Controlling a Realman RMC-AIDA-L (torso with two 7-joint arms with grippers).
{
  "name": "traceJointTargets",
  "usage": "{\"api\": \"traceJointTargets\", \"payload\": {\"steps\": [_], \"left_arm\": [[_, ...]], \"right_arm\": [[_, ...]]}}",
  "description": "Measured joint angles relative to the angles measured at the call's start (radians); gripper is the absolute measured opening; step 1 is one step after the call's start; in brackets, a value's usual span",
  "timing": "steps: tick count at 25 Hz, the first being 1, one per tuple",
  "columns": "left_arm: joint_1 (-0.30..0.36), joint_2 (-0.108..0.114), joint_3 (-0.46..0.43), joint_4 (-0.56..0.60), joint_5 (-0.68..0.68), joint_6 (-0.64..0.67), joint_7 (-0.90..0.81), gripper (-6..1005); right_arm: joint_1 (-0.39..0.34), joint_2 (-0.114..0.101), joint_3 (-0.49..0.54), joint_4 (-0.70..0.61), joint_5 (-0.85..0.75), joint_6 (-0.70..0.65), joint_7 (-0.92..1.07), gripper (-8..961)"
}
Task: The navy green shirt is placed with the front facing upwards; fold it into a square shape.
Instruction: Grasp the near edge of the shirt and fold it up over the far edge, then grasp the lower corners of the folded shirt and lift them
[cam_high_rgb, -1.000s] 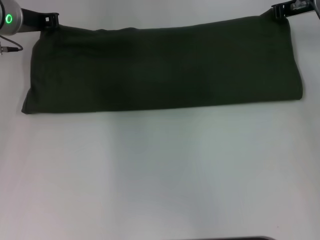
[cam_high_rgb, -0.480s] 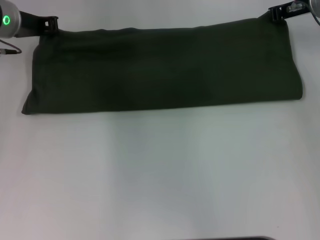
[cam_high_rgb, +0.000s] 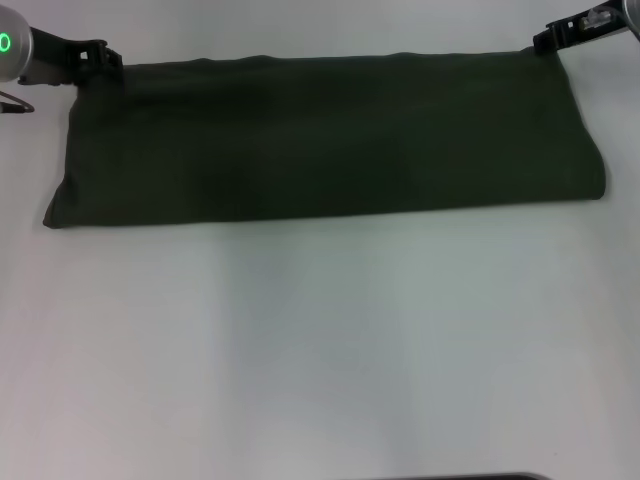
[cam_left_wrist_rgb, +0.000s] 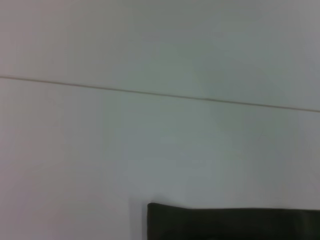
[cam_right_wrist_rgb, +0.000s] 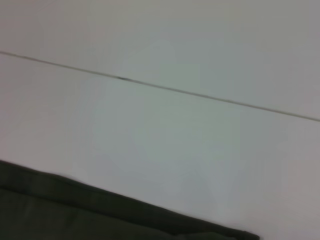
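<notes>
Since the earlier frames my two arms have drawn slightly outward along the far edge: the left gripper sits a little lower at the shirt's far left corner, and the right gripper has edged off the far right corner, now just touching or just clear of it; I cannot tell which. The far hem has flattened into a straighter line.

The navy green shirt lies folded into a long horizontal band across the far part of the worktop, flat, its near edge straight, its left near corner pointing outward. No lettering or label shows on the upper face.

Left gripper: at the far left corner of the shirt, in contact with or just beside the cloth. Whether either gripper is clenched or released I cannot tell.

Left wrist view: one dark shirt corner on the pale worktop, with a thin seam line crossing the surface. Right wrist view: the shirt's edge runs diagonally.
</notes>
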Motion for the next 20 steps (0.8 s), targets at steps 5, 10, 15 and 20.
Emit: {"api": "traceJointTargets", "payload": {"steps": [5,10,15,20], "left_arm": [[0.039,-0.019,-0.002,-0.098,0.001,0.039,-0.007,428],[0.093,-0.04,-0.012,-0.261,0.001,0.122,-0.013,630],[0.103,-0.012,-0.118,-0.284,-0.029,0.202,-0.003,715],[0.157,0.03,-0.226,-0.287,-0.274,0.322,0.123,712]], "right_arm": [[0.003,-0.018,0.004,-0.001,-0.007,-0.019,0.036,346],[-0.002,-0.03,0.008,-0.019,-0.004,-0.078,0.039,623],[-0.042,-0.026,0.015,-0.106,0.0,-0.149,0.031,745],[-0.141,-0.008,0.025,-0.275,0.12,-0.243,-0.017,893]]}}
